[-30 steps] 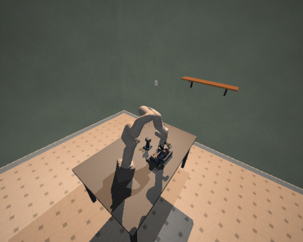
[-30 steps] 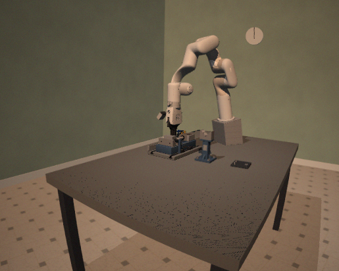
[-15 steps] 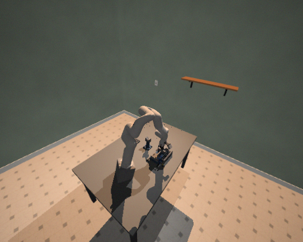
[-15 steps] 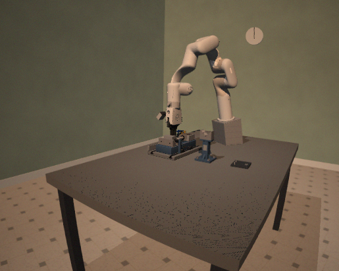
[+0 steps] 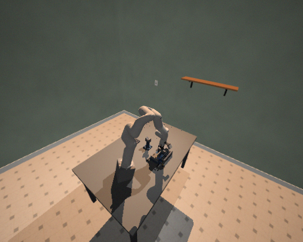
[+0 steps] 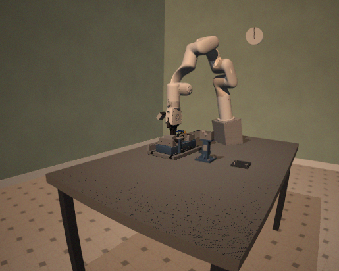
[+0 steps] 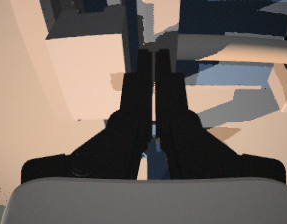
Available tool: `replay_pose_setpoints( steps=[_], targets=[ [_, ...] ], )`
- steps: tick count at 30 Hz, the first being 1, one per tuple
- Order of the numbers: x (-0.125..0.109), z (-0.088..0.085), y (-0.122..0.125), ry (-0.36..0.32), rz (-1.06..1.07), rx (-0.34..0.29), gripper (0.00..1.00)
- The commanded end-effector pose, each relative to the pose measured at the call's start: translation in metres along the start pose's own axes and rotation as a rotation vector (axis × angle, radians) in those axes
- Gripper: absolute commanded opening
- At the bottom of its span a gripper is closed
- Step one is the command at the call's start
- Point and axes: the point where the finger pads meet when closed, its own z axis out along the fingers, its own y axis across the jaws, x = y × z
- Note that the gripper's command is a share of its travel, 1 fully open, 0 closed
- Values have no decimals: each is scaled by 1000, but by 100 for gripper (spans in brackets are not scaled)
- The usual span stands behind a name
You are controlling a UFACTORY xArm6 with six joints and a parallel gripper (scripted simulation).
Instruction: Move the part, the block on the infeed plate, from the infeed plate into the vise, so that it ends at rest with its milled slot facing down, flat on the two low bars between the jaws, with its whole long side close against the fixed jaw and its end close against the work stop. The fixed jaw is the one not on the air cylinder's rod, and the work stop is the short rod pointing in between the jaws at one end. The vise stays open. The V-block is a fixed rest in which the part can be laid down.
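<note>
Grey-brown tabletop [image 6: 186,204] carries everything, with the fixtures grouped near the pedestal so that each lies within the pale arm's [image 6: 199,46] reach. The arm arches up and over, and its wrist hangs straight down above the vise [image 6: 173,149], a blue-based fixture with pale jaws. This vertical approach suits working in the narrow gap between the jaws.

Just beside the vise stands the blue V-block [image 6: 206,152], placed where a part could be laid down and taken up again. I cannot tell whether anything rests in it. Further toward the near edge, well apart from the vise, lies the dark infeed plate [image 6: 241,164], which looks bare, so the part has evidently left it.

The end effector [image 7: 154,56] is clenched with its two black fingers pressed together and nothing between them. The wrist view shows the fingertips pointing down among the vise's blue and pale faces. Closed fingers make one narrow, stiff probe, which I judge is meant for nudging, not gripping.

A pale block [image 7: 160,3] just beyond the fingertips is probably the part, lying inside the vise. Whether its slot faces down, or how close it sits to the fixed jaw and work stop, is not visible. By this reading, the step in hand is the final seating push.
</note>
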Motion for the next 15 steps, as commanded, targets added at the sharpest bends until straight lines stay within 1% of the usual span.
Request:
replay_pose_setpoints(
  steps=[1, 15],
  targets=[
    [1, -3, -8, 3, -1, 20, 0],
    [1, -3, -10, 3, -1, 20, 0]
  ],
)
